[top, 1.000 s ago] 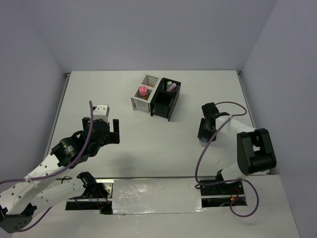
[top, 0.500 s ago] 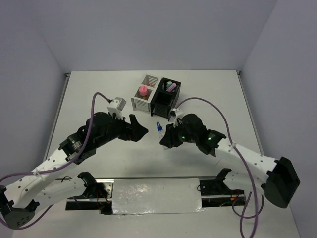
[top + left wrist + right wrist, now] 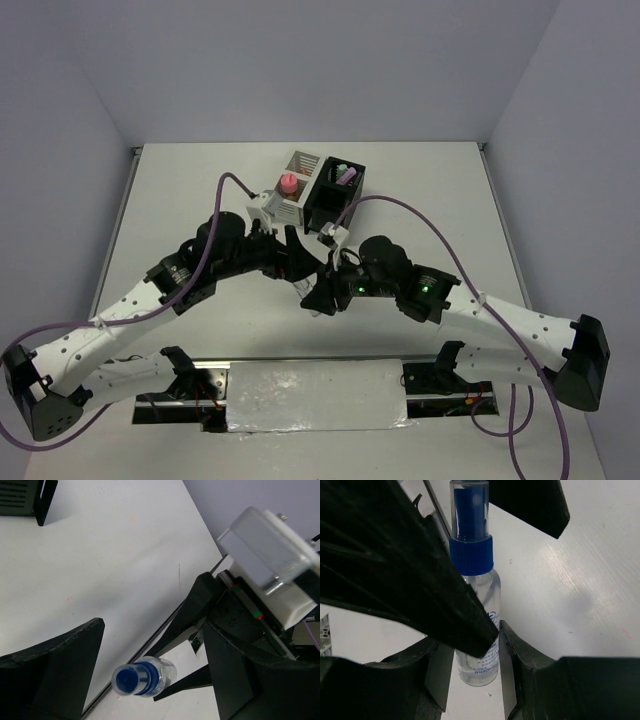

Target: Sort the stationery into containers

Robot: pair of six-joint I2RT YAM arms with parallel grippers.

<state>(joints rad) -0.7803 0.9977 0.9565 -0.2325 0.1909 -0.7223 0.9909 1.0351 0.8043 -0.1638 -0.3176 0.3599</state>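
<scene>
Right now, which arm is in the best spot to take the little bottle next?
Probably the left. The left gripper is open on either side of the blue cap, while the right gripper is shut on the clear body of the bottle, as if offering it.

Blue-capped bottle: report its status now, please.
Right gripper shut on bottle. Left gripper open around its cap. Left arm partly between bottle and containers.

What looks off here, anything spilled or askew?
Nothing is spilled or damaged. The only oddity is that both grippers crowd one clear blue-capped bottle: the right gripper is shut on its body and the left gripper is open around its cap. The white organiser and black organiser stand upright, side by side.
</scene>
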